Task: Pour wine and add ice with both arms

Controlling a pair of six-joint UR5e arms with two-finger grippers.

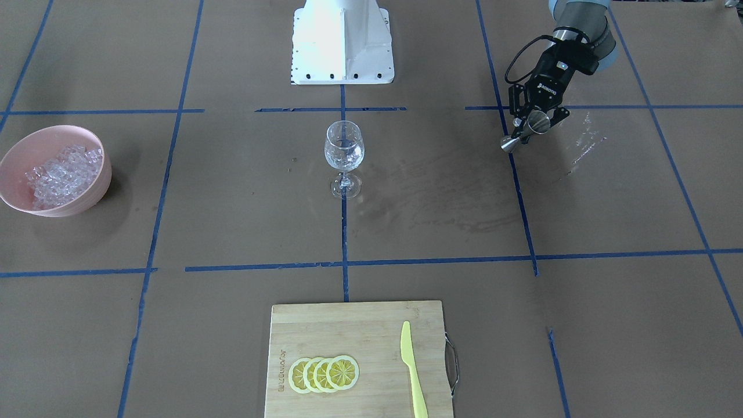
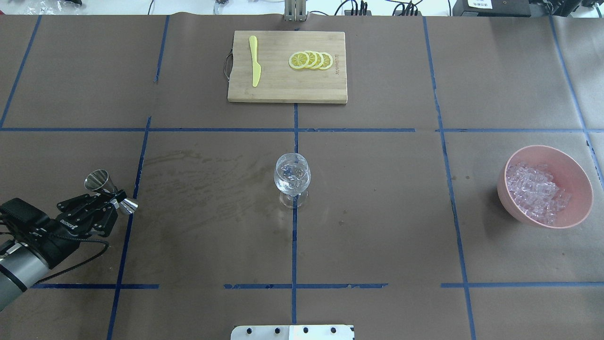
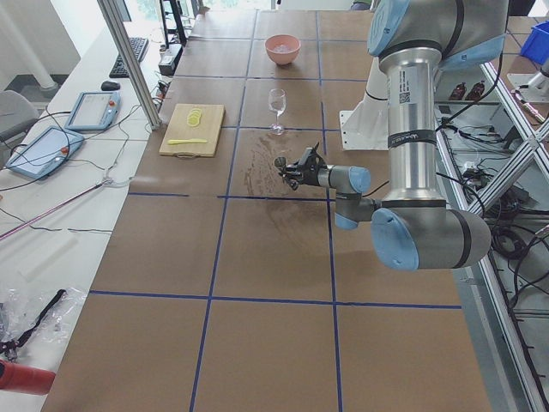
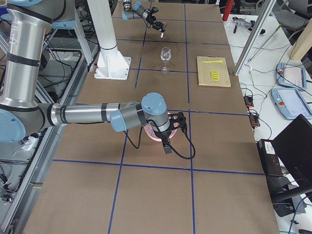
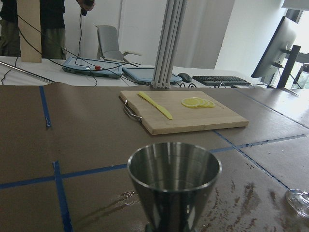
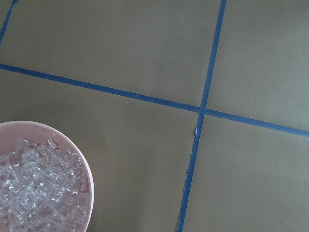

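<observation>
Two arms worked the table [image 2: 377, 226], and only one of them was easy to read. The left gripper [image 2: 112, 198] was clamped on the waist of a steel jigger [image 2: 97, 179], holding it aslant above the paper at the robot's left end, one cone up and the other low. From the left wrist camera the near cone's mouth looked grey and dull; whether any wine lay in it I could not tell. Brownish smears [image 2: 198, 179] marked the paper between the jigger and the glass [image 2: 292, 177].

The glass stood upright on the middle tape line, well apart from both grippers, and looked clear and glinting.

The ice [image 2: 535, 191] lay heaped in a pink bowl [image 2: 578, 208] at the robot's right end. The right gripper [image 4: 173, 123] hung just above that bowl, seen only from the side of the room, with its fingers wide apart. Its wrist camera caught the bowl's rim and cubes in a lower corner.

Across the table a board [image 2: 283, 89] carried four overlapping lemon slices [image 2: 311, 60] and a yellow knife [image 2: 255, 61].
</observation>
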